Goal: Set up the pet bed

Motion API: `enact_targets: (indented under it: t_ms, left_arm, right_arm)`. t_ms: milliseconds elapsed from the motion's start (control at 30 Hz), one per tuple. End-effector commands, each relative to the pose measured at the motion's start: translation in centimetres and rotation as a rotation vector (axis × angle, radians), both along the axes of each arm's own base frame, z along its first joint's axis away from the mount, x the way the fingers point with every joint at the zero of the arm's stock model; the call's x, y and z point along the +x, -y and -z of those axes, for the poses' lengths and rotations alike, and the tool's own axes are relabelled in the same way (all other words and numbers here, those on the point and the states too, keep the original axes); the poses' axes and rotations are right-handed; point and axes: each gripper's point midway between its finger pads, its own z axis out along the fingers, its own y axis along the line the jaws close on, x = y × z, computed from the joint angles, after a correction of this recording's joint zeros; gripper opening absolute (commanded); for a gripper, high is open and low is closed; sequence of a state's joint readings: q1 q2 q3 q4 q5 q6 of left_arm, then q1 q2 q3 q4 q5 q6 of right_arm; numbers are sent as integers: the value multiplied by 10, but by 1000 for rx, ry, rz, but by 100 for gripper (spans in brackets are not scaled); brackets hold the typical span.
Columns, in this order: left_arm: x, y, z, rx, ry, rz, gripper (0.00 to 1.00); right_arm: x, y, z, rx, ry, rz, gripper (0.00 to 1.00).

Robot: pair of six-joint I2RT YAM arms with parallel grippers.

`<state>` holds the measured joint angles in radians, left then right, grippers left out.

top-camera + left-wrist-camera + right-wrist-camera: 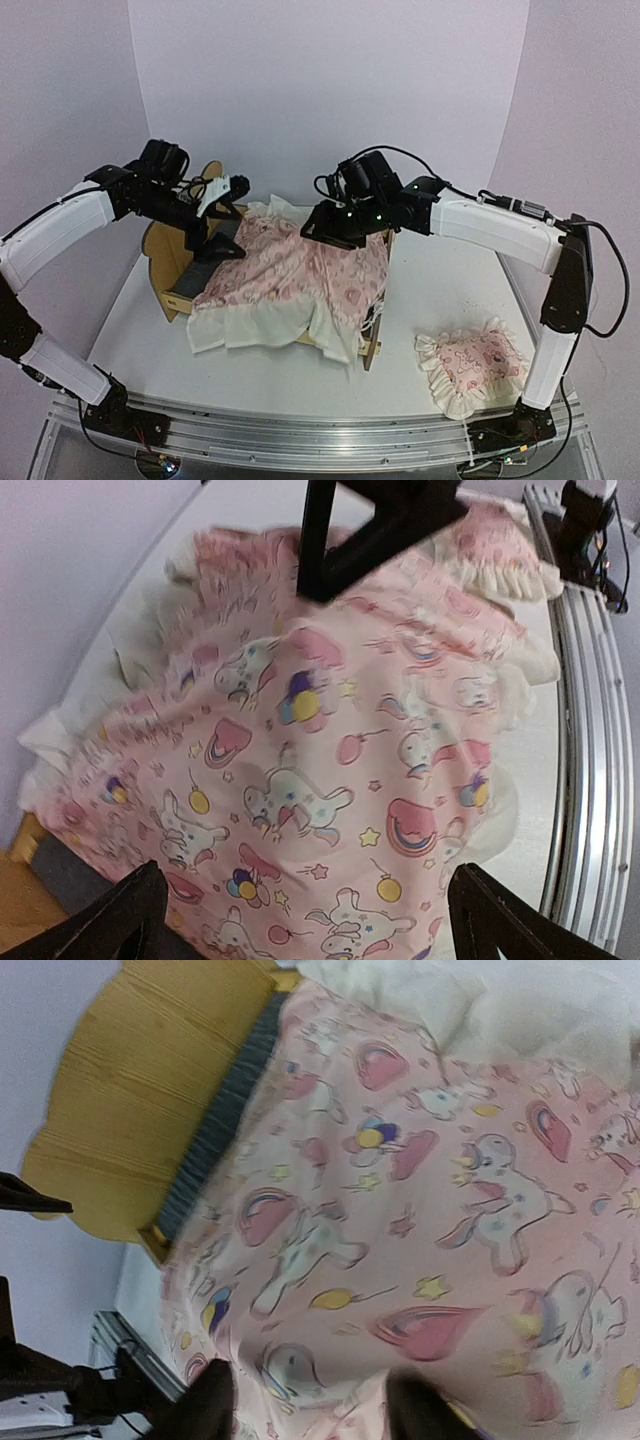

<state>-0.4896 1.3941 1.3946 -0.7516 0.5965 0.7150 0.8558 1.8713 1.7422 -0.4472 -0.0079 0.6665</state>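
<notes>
Left gripper [305, 920]: jaws wide apart, empty.
Right gripper [315, 1405]: jaws part-open above blanket [290, 270].
Risk: blanket overhangs bed [165, 250] at near edge; a snagged ruffle could drag it off.

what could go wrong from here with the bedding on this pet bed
1. The blanket lies crooked on the pet bed, with its ruffle spilling over the near rail. It may slide off rather than settle inside the frame.
2. The right gripper hangs close over the fabric with its jaws apart. Lifting away might snag the fabric and drag the blanket.
3. The pillow lies beside the right arm, which might knock it.
</notes>
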Motion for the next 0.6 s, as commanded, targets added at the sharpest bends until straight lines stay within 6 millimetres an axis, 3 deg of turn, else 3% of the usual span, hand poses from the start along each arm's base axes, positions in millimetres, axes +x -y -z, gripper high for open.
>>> enact_targets:
  t_ms: [0, 67, 133, 300, 400, 567]
  left_arm:
    - [-10, -30, 73, 230, -101, -35, 99]
    - [-20, -41, 96, 301, -138, -26, 99]
    - [-26, -52, 116, 366, -161, -29, 100]
    - [-28, -68, 146, 466, -137, -33, 100]
    - [-25, -74, 156, 501, -131, -45, 96]
    - [-21, -82, 175, 545, -94, -59, 84]
  right_arm:
    - [-6, 34, 0, -118, -5, 16, 67]
    - [-4, 61, -12, -231, 64, 41, 83]
    - [6, 94, -22, -296, 101, 111, 89]
    - [47, 161, 0, -282, -22, 271, 79]
    - [80, 172, 15, -281, -60, 300, 71]
    - [132, 159, 44, -278, -82, 265, 66]
